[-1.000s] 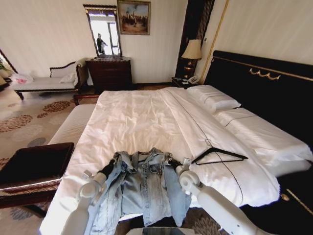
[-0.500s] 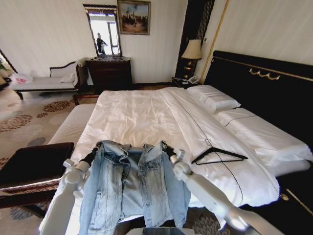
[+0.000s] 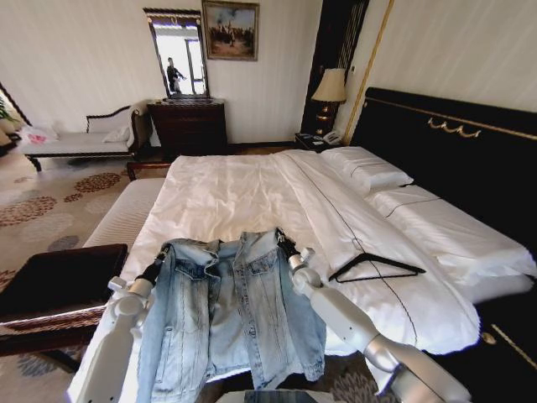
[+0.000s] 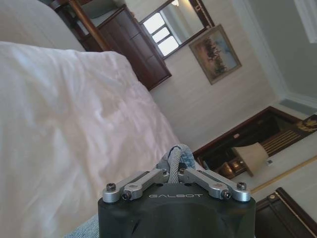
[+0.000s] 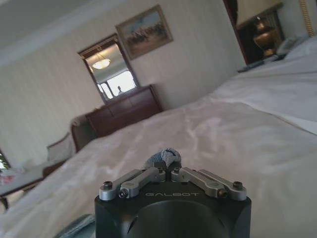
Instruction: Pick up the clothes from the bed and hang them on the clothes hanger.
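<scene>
From the head view: one jacket (image 3: 231, 315), one hanger (image 3: 375, 267), one bed (image 3: 226, 197), two grippers. The jacket is light-blue washed denim, spread open with its front toward the camera, collar at the top and button seams running down the middle; it hangs in the air at the near side of the bed, held by its two shoulders, its lower hem dropping below the mattress edge. The left gripper (image 3: 161, 255) is clenched on the jacket's left shoulder and the right gripper (image 3: 281, 243) is clenched on the right shoulder, the cloth stretched between them. The black triangular hanger lies flat on the white sheet to the right of the jacket, near the right arm but apart from it. Two white pillows (image 3: 367, 169) rest at the black headboard (image 3: 457, 147). A dark open box (image 3: 59, 281) stands on the floor left of the bed; its contents cannot be made out. From the left wrist view: the left gripper (image 4: 177, 168) has its fingers closed on a bunched fold of denim (image 4: 179, 154), above the white sheet. From the right wrist view: the right gripper (image 5: 167, 170) likewise pinches a small wad of denim (image 5: 164, 158), with the sheet spreading beyond it.
</scene>
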Tool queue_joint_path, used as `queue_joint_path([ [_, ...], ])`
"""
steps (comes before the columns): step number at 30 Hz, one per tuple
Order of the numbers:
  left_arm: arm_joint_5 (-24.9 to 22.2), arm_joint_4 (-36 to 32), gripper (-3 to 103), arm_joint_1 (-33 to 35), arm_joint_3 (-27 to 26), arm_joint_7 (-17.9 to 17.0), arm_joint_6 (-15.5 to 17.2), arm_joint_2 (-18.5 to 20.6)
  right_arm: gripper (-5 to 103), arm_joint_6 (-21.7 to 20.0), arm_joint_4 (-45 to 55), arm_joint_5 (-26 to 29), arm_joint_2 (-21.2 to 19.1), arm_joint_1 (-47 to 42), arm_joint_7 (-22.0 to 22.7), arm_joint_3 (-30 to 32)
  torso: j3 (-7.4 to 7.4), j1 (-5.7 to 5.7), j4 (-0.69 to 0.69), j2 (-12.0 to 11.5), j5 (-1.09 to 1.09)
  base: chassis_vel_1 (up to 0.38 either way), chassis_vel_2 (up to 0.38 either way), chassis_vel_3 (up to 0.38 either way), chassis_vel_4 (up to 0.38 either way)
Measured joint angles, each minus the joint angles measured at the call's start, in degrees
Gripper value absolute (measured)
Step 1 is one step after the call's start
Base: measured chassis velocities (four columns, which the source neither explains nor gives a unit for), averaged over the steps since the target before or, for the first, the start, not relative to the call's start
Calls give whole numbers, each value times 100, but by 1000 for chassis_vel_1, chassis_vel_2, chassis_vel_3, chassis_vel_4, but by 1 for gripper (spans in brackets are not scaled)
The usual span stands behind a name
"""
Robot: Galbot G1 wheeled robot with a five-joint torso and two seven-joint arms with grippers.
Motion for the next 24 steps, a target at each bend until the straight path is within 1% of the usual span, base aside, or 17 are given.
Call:
queue_joint_path([
  [2,85,240,2,-104,22,11,-23,-20,1,-71,-108,-7,9,-37,101,13,0,2,1,-1,0,0,0,0,0],
  [6,158,493,2,-190,68,-3,-34,-21,1,-116,-243,-67,7,-94,153,0,0,2,0,0,1,0,0,0,0],
  [7,194,646,2,-238,105,-67,-34,-25,1,-177,-279,-115,8,-130,240,-16,0,0,0,0,1,0,0,0,0],
  [9,216,716,1,-262,126,-107,-35,-27,1,-211,-287,-140,9,-141,300,-21,0,0,0,0,0,0,0,0,0],
  [12,311,963,1,-342,216,-267,-28,-32,1,-304,-317,-261,22,-162,496,-61,0,1,0,0,0,0,0,0,0],
  [14,338,988,2,-348,237,-299,-25,-31,1,-311,-319,-276,22,-163,509,-69,0,1,0,0,0,0,0,0,0],
  [16,616,991,2,-321,351,-409,-22,-7,1,-333,-300,-397,11,-192,534,-142,0,2,-1,0,0,0,0,0,0],
  [17,707,937,1,-281,385,-420,-22,0,-2,-333,-271,-445,1,-214,535,-164,1,2,-1,-1,-1,0,0,0,0],
  [19,786,868,1,-235,415,-422,-22,6,-2,-333,-225,-495,-9,-239,534,-186,0,2,-1,0,-1,0,0,0,0],
  [20,914,726,-1,-149,454,-424,-14,16,2,-332,-153,-568,-26,-276,526,-210,0,1,-1,0,-1,0,0,0,0],
  [23,1271,251,14,171,516,-422,4,57,19,-229,75,-881,-96,-398,450,-200,0,0,0,0,0,0,0,0,0],
  [24,1271,251,14,171,516,-422,4,57,19,-229,75,-881,-96,-398,450,-200,0,0,0,0,0,0,0,0,0],
])
